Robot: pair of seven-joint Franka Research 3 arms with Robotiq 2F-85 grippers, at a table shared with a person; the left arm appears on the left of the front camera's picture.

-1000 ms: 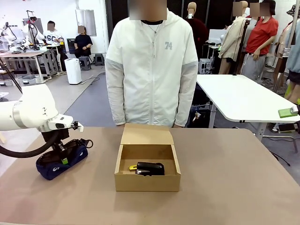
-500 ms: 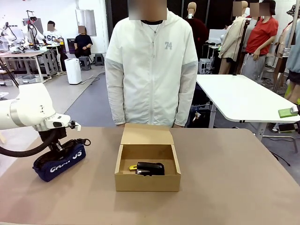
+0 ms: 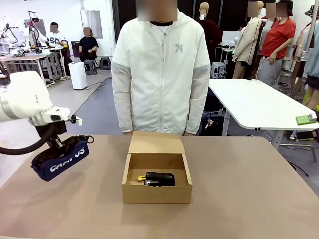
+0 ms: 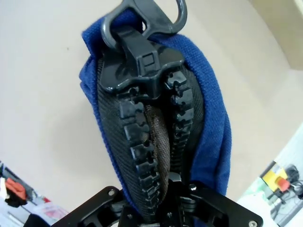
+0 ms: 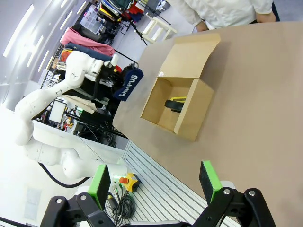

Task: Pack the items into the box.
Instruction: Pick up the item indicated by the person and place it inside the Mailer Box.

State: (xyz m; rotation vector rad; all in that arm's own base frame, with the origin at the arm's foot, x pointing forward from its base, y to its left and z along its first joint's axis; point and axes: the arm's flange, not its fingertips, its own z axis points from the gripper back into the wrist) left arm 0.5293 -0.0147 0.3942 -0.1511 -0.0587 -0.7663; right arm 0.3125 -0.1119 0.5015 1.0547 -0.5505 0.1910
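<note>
At the left end of the counter (image 3: 249, 189), we see our left end effector (image 3: 60, 143) pinched onto the zippered top of the navy pouch (image 3: 61, 159). It holds the pouch tilted and clear of the surface, with the white "CAMPUS" lettering turned toward the front camera. The pouch hangs well apart from the open box (image 3: 156, 191), where the black stapler (image 3: 160, 178) and yellow utility knife (image 3: 141, 178) lie close together. Our right end effector (image 5: 154, 180) stands spread wide, its green pads (image 5: 99, 183) gripping nothing.

Utility knife (image 3: 141, 177) mostly behind stapler (image 3: 160, 179)
</note>
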